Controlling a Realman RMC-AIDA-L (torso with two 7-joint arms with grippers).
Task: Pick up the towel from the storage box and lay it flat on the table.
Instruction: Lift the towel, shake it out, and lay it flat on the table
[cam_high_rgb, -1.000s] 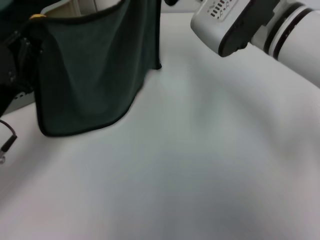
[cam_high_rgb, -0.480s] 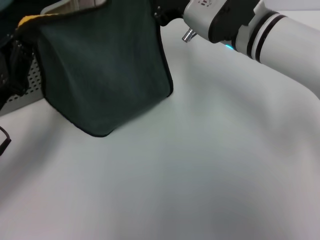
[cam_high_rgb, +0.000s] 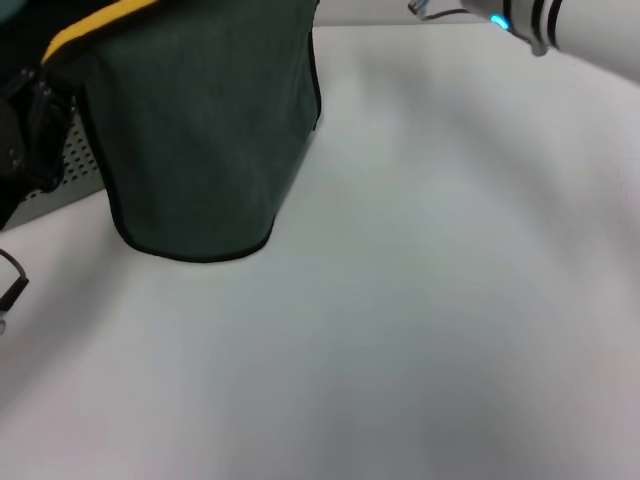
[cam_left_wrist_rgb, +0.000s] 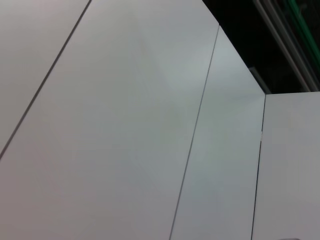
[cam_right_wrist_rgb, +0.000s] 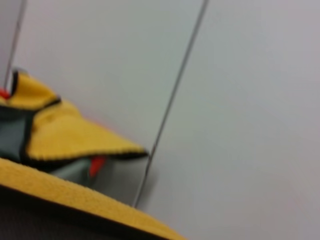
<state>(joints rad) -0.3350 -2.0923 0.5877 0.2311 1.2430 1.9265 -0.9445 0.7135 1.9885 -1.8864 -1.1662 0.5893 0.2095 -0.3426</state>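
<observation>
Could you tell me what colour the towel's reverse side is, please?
Yellow-orange; the towel is dark green on its facing side. The right wrist view shows the yellow best.

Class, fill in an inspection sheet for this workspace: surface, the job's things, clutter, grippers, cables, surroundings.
Surface: white table, bare in front.
Job's things: dark green towel hangs above the table, yellow side showing along its top edge; perforated storage box partly hidden behind it.
Clutter: nothing seen.
Grippers: left gripper at the towel's top left corner, right gripper not in view; right arm at the far right corner.
Cables: thin black cable at the left edge.
Surroundings: pale panelled wall.
</observation>
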